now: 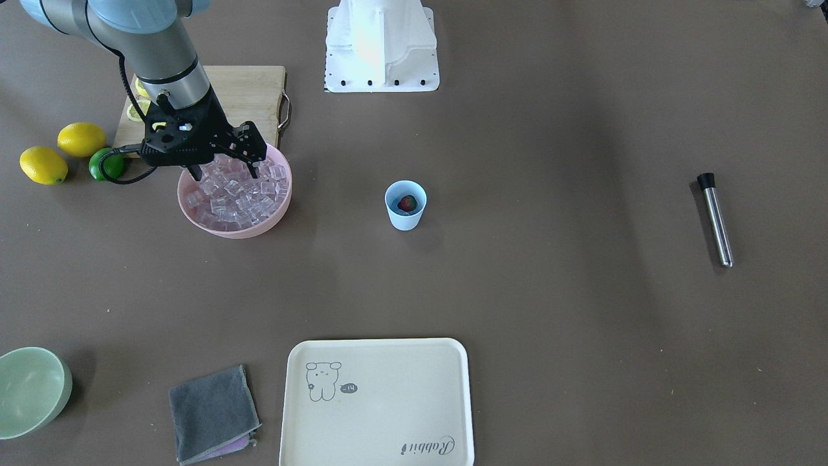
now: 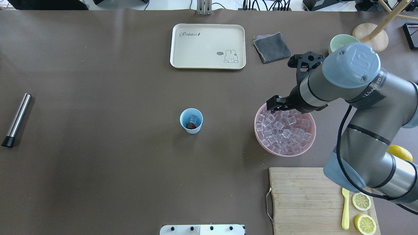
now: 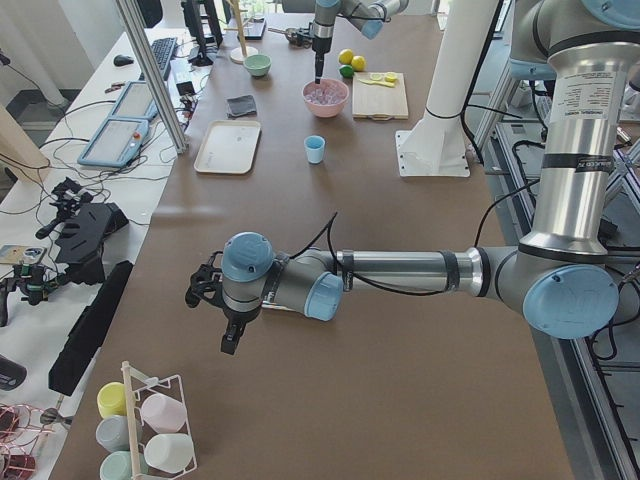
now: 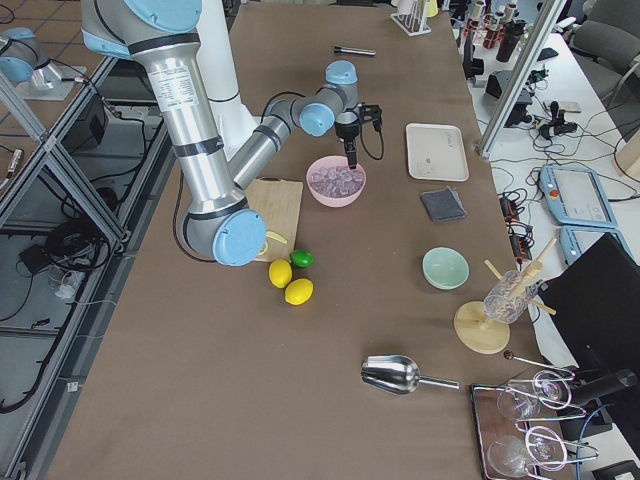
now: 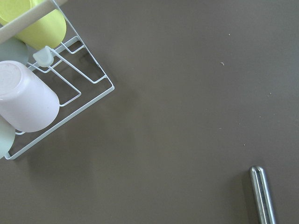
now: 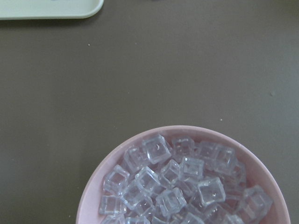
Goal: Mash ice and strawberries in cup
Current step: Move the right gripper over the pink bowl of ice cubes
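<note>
Currently right gripper (image 1: 224, 171) open right over the ice (image 1: 229, 200) in the pink bowl (image 1: 259, 228). Well apart from it — cup (image 1: 405, 219) with strawberry (image 1: 407, 204). Left gripper (image 3: 229, 340) — empty, cannot tell if open or closed.

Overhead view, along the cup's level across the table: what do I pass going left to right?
steel muddler → pale blue cup holding the strawberry → pink bowl of ice

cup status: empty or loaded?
Loaded and upright. The cup holds a strawberry and one ice cube, seen from overhead.
</note>
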You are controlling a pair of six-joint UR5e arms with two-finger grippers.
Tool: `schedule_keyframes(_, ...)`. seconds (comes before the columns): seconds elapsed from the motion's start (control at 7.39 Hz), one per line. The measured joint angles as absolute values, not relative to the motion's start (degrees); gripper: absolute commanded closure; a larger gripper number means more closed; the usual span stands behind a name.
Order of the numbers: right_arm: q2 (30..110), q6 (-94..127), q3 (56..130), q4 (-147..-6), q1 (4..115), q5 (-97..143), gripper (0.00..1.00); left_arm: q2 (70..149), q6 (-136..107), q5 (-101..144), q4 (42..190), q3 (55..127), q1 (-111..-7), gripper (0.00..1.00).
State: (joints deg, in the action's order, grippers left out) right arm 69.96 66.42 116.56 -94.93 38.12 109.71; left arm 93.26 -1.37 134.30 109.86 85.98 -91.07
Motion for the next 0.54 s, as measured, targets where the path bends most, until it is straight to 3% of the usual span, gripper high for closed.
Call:
schedule_keyframes(0.41,70.1,79.3,118.3,-100.0,32.4,104.6,0.04,93.1,-1.2,134.3,110.5,86.1,-91.3,0.02)
schedule_keyframes(0.54,69.6,80.7,118.9,-102.9,31.0,103.2,0.09,93.0,-1.1,134.3,110.7,86.1,-91.3,0.02)
